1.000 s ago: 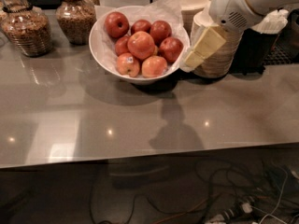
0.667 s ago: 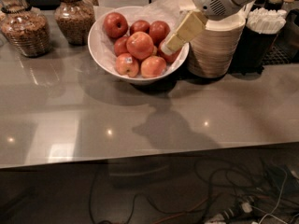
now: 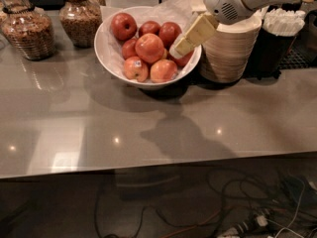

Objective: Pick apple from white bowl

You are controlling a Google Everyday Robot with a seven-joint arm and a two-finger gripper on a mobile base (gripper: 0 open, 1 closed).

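Centring comes first: the gripper (image 3: 177,49), open or closed I cannot tell, hangs at the white bowl's (image 3: 106,53) right edge, just right of the apple (image 3: 149,47) topping the pile.

The bowl (image 3: 106,43) sits on the desk (image 3: 148,128), toward its rear; the apple (image 3: 149,47) lies in the middle of the bowl, on top of the other apples (image 3: 124,26) heaped around it; a smaller apple (image 3: 135,68) lies just before it, at the bowl's front; the tool (image 3: 177,51) hangs over the bowl's right side, just right of the apple; the nearer jar (image 3: 81,21) stands just left of the bowl, the farther jar (image 3: 28,31) beyond it; a stack of paper bowls (image 3: 230,53) stands just right of the bowl; cables (image 3: 237,217) lie below the desk's front edge.
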